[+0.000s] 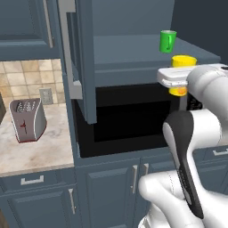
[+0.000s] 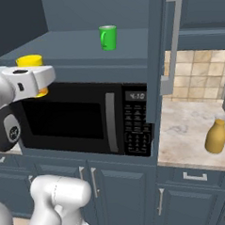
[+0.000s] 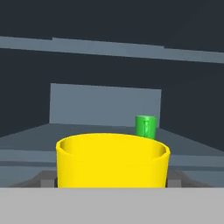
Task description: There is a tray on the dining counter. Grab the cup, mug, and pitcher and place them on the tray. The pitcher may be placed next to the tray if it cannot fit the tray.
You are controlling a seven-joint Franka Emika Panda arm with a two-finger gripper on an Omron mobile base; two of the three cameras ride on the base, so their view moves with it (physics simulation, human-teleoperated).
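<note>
- Left base view: the white hand is level with the yellow cup [image 1: 184, 61] at the shelf's [image 1: 133, 46] front edge; the green mug [image 1: 168, 41] stands farther back; a toaster [image 1: 27, 119] sits on the table [image 1: 40, 149].
- Right base view: the amber pitcher [image 2: 216, 136] stands on the marbled table right of the microwave [image 2: 81, 117].
- Hand view: the cup's open rim looms close, the fingers [image 3: 175, 180] closed on it from either side, gripping it.

I see the bright yellow handleless cup [image 3: 112, 161] close up and upright, dark fingers [image 3: 46, 178] flanking its sides; the bright green cylindrical mug [image 3: 145, 126] stands behind on the grey-blue shelf [image 3: 52, 131].
</note>
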